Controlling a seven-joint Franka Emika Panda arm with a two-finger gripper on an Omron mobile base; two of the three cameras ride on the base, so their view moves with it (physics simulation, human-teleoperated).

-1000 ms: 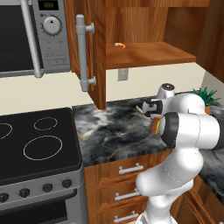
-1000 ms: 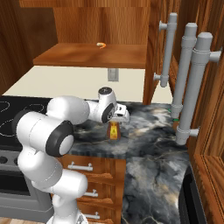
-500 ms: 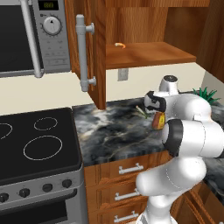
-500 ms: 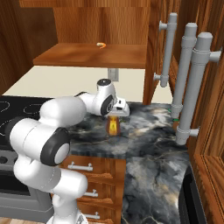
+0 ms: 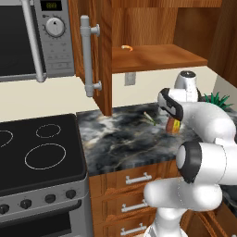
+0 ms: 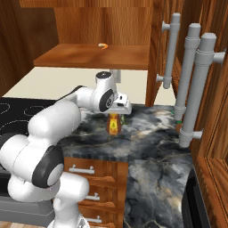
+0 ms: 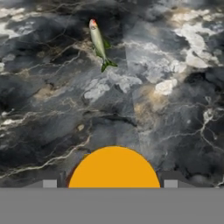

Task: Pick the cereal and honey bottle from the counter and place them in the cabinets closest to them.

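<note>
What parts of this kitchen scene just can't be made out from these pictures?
- Honey bottle: its top is hidden under the tool in the right base view; the hand view cuts off everything but its orange cap.
- Small curved orange thing on the cabinet shelf: too small to identify.
- Slim green thing on the counter: unclear.

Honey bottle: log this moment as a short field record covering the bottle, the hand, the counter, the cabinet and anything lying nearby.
honey bottle: held upright off the counter, amber with an orange cap
hand: directly above the bottle, tips either side of the cap, closed on the bottle
grip: bottle grasped, as far as can be seen
counter: dark marbled stone
cabinet: door open, one small orange item on the shelf
nearby: small green fish-shaped item flat on the counter, apart from the bottle
</note>
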